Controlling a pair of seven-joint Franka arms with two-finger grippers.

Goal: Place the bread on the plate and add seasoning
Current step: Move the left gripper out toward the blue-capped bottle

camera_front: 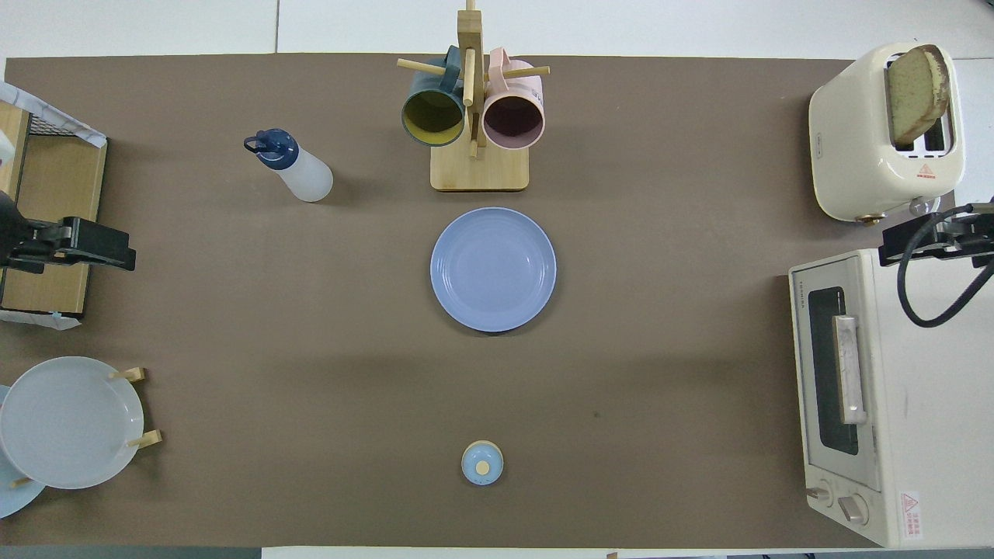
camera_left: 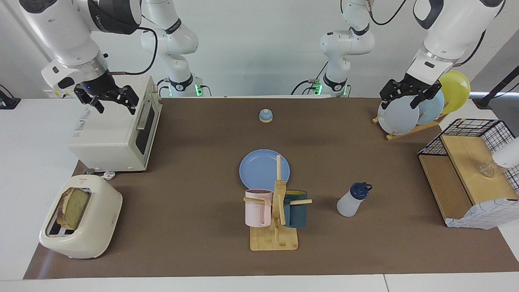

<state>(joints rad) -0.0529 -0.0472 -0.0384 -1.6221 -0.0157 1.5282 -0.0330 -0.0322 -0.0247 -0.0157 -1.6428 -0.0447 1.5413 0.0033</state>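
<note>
While both arms wait raised:
Bread [camera_left: 75, 207]: standing in the toaster [camera_left: 81, 217].
Plate [camera_left: 259, 168]: mid-table, bare.
Seasoning [camera_left: 352, 199]: beside the mug rack [camera_left: 277, 211].
Left gripper [camera_left: 405, 95]: open, near the wooden shelf.
Right gripper [camera_left: 109, 99]: open, over the oven [camera_left: 115, 136].

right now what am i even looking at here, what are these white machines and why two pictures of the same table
These are two white robot arms at one table, photographed at the same moment from two sides. One picture looks across the table toward the robots, so they stand at its top. The other looks down from above their own end.

Each arm ends in a black two-fingered tool. The left tool hangs open near a wooden shelf. The right tool hangs open over a toaster oven. Neither holds anything.

On the brown mat lie a blue plate in the middle, a seasoning bottle with a dark blue cap, a wooden mug stand with two mugs, and a small bell. A slice of bread stands in a cream toaster.
</note>
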